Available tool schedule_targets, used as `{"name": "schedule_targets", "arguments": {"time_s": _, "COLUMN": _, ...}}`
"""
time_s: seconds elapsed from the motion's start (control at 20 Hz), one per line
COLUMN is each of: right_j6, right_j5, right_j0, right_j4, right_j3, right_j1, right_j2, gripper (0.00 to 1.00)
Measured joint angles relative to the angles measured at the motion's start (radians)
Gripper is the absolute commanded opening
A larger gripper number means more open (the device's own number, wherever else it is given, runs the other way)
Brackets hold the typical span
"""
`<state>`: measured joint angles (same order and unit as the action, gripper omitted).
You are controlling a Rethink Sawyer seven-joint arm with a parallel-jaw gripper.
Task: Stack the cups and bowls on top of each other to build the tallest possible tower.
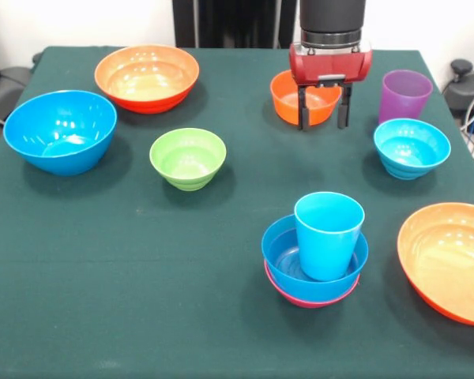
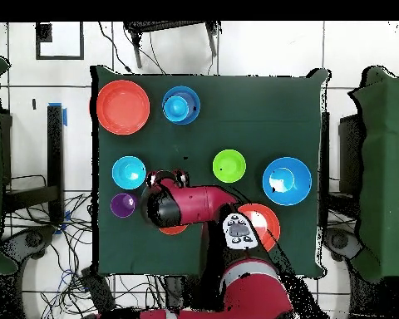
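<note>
Nearest the front camera, well short of the fingers, the tower (image 1: 314, 268) is seen: a light blue cup (image 1: 328, 234) upright in a blue bowl (image 1: 288, 257) nested on a pink bowl (image 1: 304, 300). Farther back, the gripper (image 1: 325, 120) hangs with fingers (image 1: 302, 110) spread apart and empty, in front of a small orange bowl (image 1: 288, 96). Just beside the fingers, the purple cup (image 1: 404, 95) and cyan bowl (image 1: 411, 147) are noted. A dark green tablecloth (image 1: 103, 276) covers the surface; white tiled floor (image 2: 261, 50) and cables (image 2: 70, 241) surround it.
</note>
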<state>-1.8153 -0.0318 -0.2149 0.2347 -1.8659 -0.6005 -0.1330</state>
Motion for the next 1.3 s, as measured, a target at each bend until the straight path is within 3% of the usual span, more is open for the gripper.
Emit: {"name": "schedule_targets", "arguments": {"time_s": 1.3, "right_j6": 0.0, "right_j5": 0.007, "right_j0": 0.035, "right_j4": 0.0, "right_j3": -0.021, "right_j1": 0.0, "right_j2": -0.003, "gripper": 1.0}}
